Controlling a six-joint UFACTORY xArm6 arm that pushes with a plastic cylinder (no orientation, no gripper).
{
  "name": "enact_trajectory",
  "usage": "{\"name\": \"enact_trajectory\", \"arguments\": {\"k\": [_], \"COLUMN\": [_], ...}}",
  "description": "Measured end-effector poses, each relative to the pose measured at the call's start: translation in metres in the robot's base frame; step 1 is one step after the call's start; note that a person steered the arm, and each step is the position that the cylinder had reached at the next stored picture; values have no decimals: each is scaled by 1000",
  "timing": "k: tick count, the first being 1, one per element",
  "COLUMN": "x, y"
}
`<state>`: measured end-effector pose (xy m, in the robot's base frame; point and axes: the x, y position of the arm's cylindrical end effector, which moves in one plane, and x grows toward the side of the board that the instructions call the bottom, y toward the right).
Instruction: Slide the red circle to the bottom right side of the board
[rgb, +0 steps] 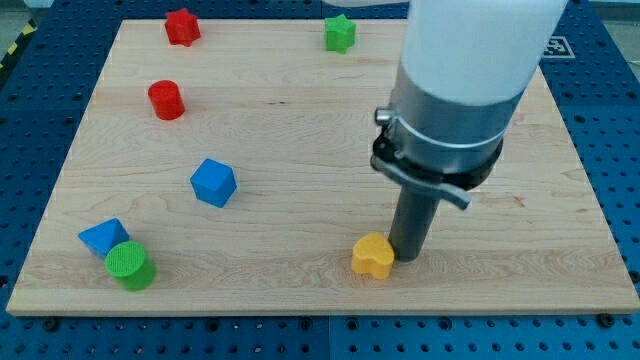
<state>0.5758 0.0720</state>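
The red circle (166, 99) is a short red cylinder at the view's upper left of the wooden board (300, 150). My tip (407, 256) rests on the board at the lower middle-right, far from the red circle. It touches or nearly touches the right side of a yellow block (372, 256).
A red star (182, 26) sits at the top left and a green star (340, 33) at the top middle. A blue block (213, 182) lies left of centre. A blue triangle (103, 237) and a green cylinder (130, 265) sit together at the bottom left.
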Motion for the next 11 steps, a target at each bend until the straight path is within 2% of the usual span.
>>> {"name": "enact_trajectory", "arguments": {"k": [1, 2, 4, 6, 7, 8, 9, 10, 11], "x": [2, -23, -57, -66, -103, -123, -127, -150, -202], "y": [0, 17, -43, -54, -79, -137, -227, -334, -371]}}
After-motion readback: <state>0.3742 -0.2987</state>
